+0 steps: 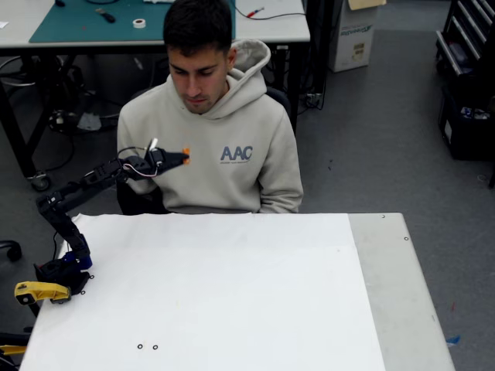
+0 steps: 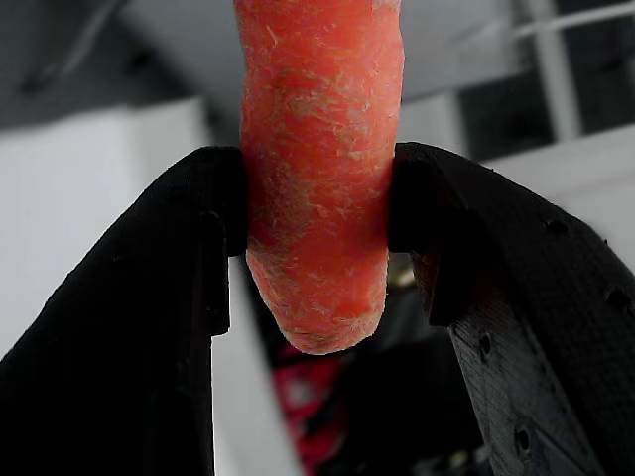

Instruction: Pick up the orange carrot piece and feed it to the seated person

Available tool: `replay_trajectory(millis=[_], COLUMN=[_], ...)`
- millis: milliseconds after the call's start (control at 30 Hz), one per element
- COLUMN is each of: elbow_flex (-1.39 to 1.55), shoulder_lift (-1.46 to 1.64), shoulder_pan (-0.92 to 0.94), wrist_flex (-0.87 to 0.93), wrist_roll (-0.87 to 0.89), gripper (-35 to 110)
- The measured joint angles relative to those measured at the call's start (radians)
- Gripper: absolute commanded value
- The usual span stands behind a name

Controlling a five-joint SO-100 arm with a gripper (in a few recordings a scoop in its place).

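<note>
The orange carrot piece (image 1: 186, 155) is held in the air in front of the seated person's chest. My black gripper (image 1: 182, 158) is shut on it, at the end of the arm stretched up from the table's left edge. In the wrist view the carrot piece (image 2: 319, 178) stands upright, pinched between my two black fingers (image 2: 189, 258), its lower end poking out below them. The seated person (image 1: 213, 124), in a light beige hoodie printed "AAC", sits behind the table and looks down toward the carrot. The carrot is below his chin, a short way from his chest.
The white table (image 1: 224, 294) lies below the arm, with a grey strip (image 1: 394, 294) on its right. The arm's base (image 1: 66, 270) and a yellow part (image 1: 40, 292) sit at the table's left edge. A desk with a green mat (image 1: 93, 23) stands behind the person.
</note>
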Motion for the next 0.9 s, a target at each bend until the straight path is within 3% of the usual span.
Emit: replay_trajectory(millis=[333,900], elbow_flex=[-0.249,-0.721], shoulder_lift=[-0.324,-0.607], shoulder_pan=[-0.035,-0.046], wrist_flex=[-0.179,-0.187], wrist_roll=[0.000,-0.002], gripper=[-2,-2])
